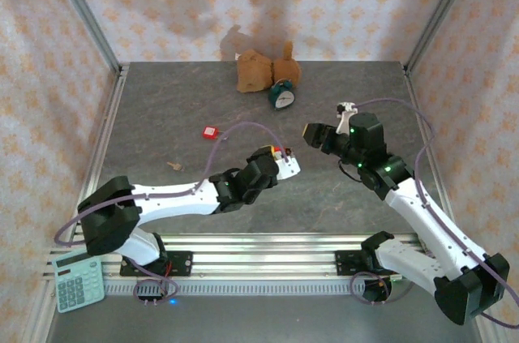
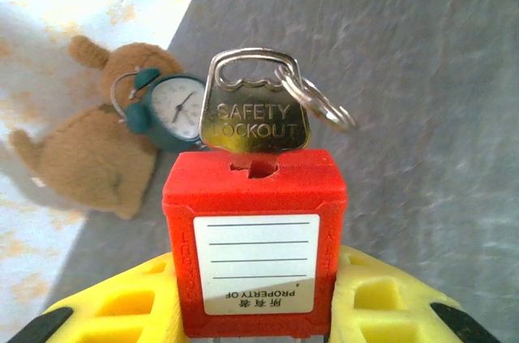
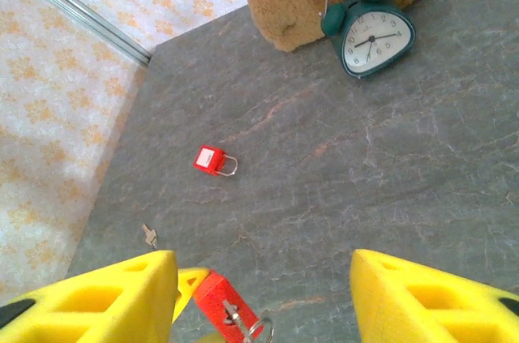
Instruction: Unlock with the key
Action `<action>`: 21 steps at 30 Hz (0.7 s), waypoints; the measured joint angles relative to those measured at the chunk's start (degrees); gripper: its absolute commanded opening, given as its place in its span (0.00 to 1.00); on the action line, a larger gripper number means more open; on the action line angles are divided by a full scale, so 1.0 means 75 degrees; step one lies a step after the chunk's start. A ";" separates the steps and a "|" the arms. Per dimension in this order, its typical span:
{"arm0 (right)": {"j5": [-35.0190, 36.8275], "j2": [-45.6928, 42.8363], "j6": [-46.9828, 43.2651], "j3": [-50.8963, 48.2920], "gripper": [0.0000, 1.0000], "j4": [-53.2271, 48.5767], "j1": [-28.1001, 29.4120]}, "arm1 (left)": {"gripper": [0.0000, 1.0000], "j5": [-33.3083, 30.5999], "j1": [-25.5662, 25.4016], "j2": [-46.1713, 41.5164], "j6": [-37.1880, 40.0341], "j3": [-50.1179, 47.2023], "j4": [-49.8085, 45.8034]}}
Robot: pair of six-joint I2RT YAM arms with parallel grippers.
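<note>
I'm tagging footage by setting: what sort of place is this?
Likely a robot test cell, not a home: a tabletop boxed in by aluminium posts and patterned backdrop walls, two arms bolted to a rail, and props like an alarm clock and calculator.

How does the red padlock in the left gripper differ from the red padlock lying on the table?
The held padlock is clamped in the left gripper; the loose padlock lies flat on the table. The held padlock has a key in it; the loose padlock shows none, only its bare shackle. Both are red.
</note>
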 measured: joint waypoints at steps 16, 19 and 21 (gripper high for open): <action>-0.0758 0.0848 -0.0064 -0.0361 0.57 -0.0032 -0.0076 | 0.13 -0.2358 -0.0717 0.1988 0.4205 -0.0743 0.4564; -0.0889 0.0903 -0.0096 -0.0411 0.56 -0.0090 -0.0076 | 0.14 -0.2512 -0.0825 0.2384 0.4785 -0.0796 0.5426; -0.0973 0.0921 -0.0122 -0.0460 0.56 -0.0184 -0.0076 | 0.14 -0.2605 -0.0892 0.2579 0.5112 -0.0799 0.5992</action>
